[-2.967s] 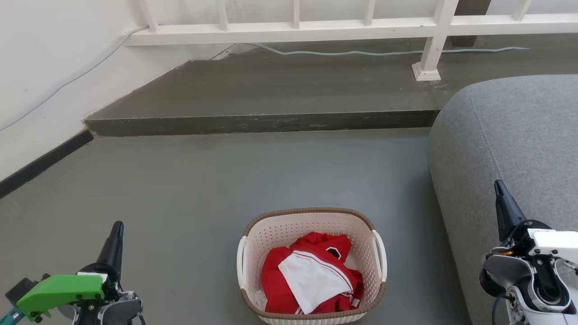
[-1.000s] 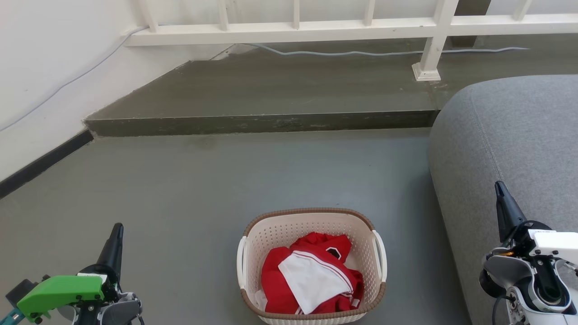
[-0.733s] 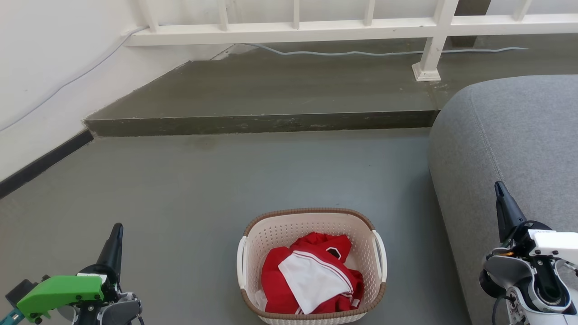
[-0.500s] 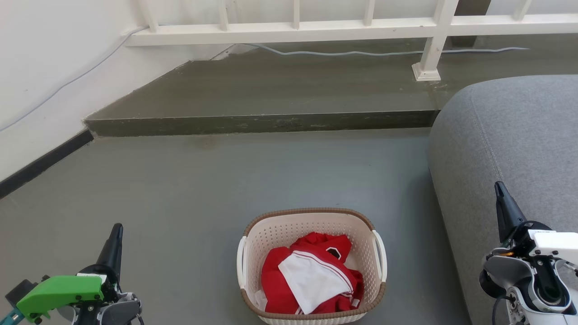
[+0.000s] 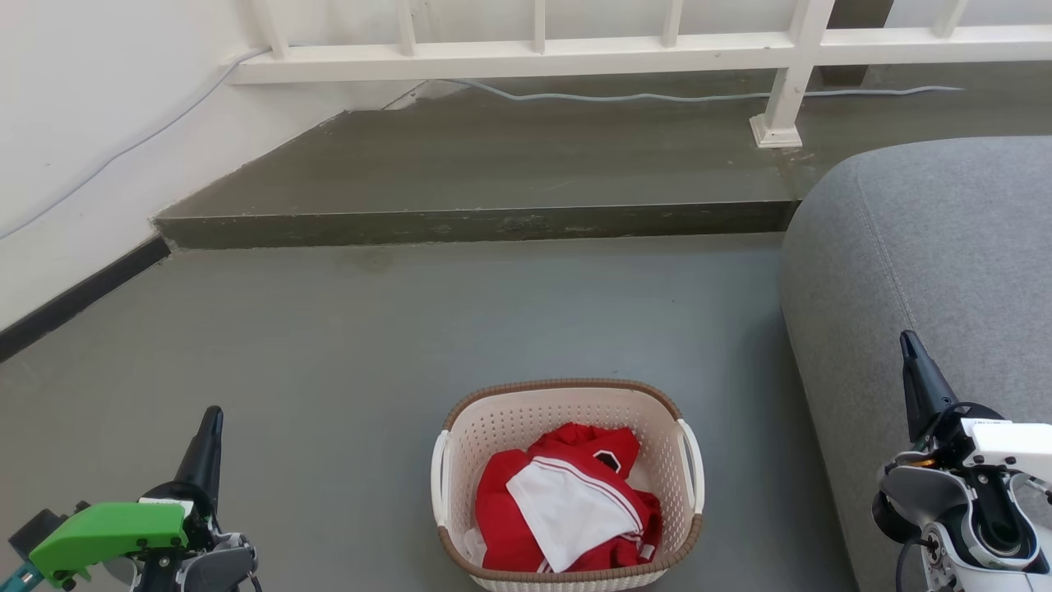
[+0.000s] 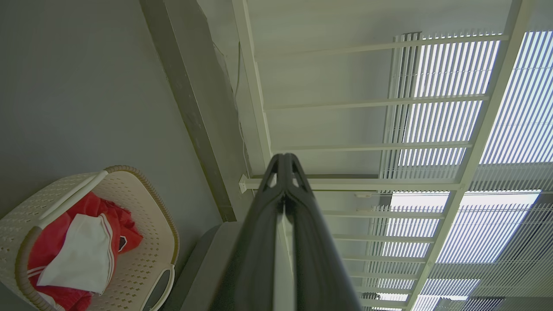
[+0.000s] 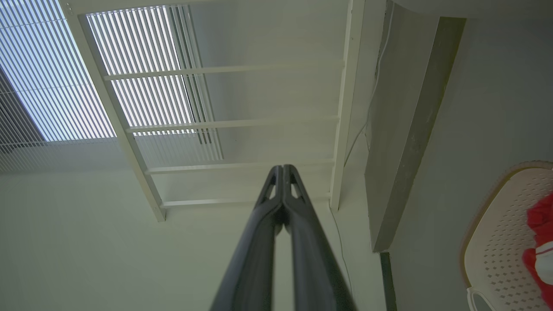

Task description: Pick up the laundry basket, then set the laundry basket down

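The laundry basket (image 5: 501,427) stands on the grey floor at the bottom centre of the head view, cream-white with a brown rim and a white handle on each side. Red and white clothes (image 5: 567,497) lie inside it. My left gripper (image 5: 212,413) is at the lower left, well apart from the basket, fingers pressed together and holding nothing. My right gripper (image 5: 906,337) is at the lower right over the sofa, also shut and empty. The left wrist view has the basket (image 6: 142,203) at its lower left and the gripper (image 6: 284,157) tips closed. In the right wrist view the gripper (image 7: 282,167) is closed, the basket (image 7: 497,233) at the right edge.
A grey sofa (image 5: 929,247) fills the right side, close to the basket. A raised concrete step (image 5: 468,222) crosses the floor ahead, with a white railing (image 5: 542,49) and a cable (image 5: 657,97) on it. A white wall (image 5: 82,148) with a dark skirting runs along the left.
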### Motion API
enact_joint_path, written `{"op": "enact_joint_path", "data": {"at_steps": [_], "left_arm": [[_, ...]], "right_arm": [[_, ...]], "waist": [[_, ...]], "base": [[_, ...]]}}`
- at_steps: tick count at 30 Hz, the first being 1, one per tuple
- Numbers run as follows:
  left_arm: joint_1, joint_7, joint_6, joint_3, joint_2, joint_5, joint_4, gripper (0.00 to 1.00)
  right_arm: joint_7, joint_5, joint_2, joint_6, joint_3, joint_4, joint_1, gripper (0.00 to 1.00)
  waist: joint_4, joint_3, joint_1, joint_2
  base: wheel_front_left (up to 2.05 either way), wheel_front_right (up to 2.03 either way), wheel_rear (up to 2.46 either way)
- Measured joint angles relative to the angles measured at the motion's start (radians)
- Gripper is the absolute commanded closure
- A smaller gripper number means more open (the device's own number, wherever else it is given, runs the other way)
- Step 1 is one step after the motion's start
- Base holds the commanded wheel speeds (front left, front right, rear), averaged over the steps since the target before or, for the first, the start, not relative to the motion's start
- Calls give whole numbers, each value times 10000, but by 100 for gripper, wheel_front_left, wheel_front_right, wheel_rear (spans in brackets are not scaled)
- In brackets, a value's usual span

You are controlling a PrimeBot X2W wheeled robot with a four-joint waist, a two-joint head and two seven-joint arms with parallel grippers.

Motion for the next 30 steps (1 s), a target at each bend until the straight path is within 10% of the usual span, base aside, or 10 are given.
{"op": "enact_joint_path", "data": {"at_steps": [30], "left_arm": [[-2,82,0,56,-15,2,8,100]], "right_arm": [[0,0,31,25,-19,4,-1,100]], "waist": [[0,0,0,0]], "base": [[0,0,0]]}}
